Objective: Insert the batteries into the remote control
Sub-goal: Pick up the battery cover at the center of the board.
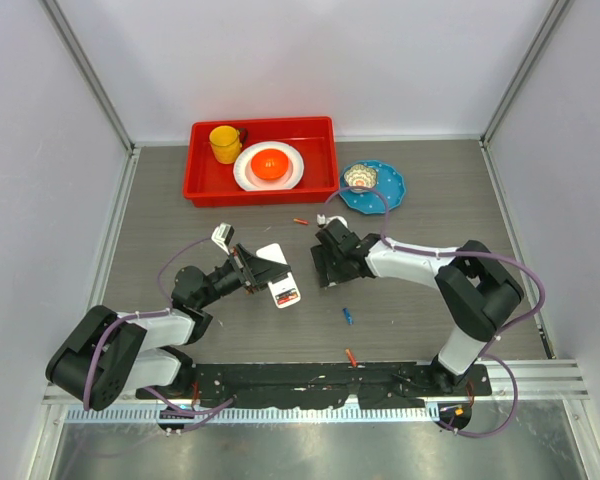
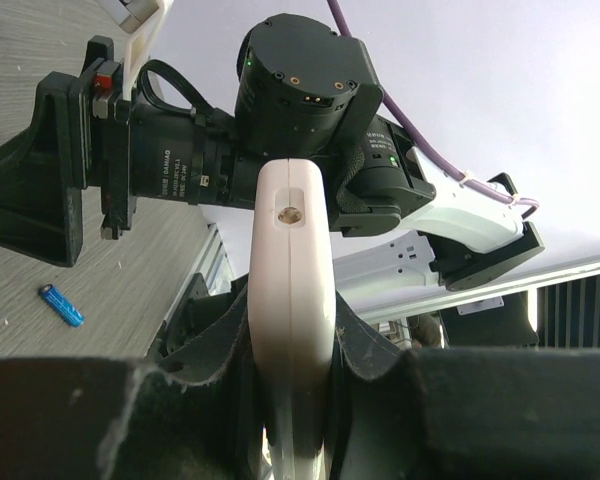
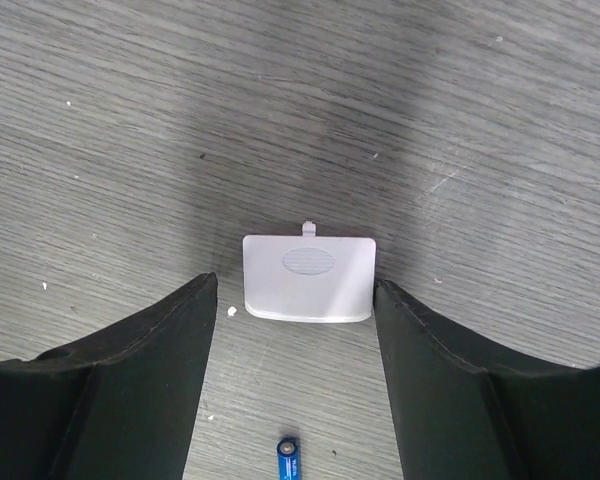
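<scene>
The white remote control is lifted off the table, with my left gripper shut on its flat faces. Its open battery slot shows in the top view. A white battery cover lies flat on the table between the fingers of my right gripper, which stands open; the right finger is at the cover's edge and the left stands a little apart. Loose batteries lie on the table: a blue one, a red one and an orange one.
A red tray at the back holds a yellow cup and a white plate with an orange bowl. A blue plate with a small object sits to its right. Walls enclose the table.
</scene>
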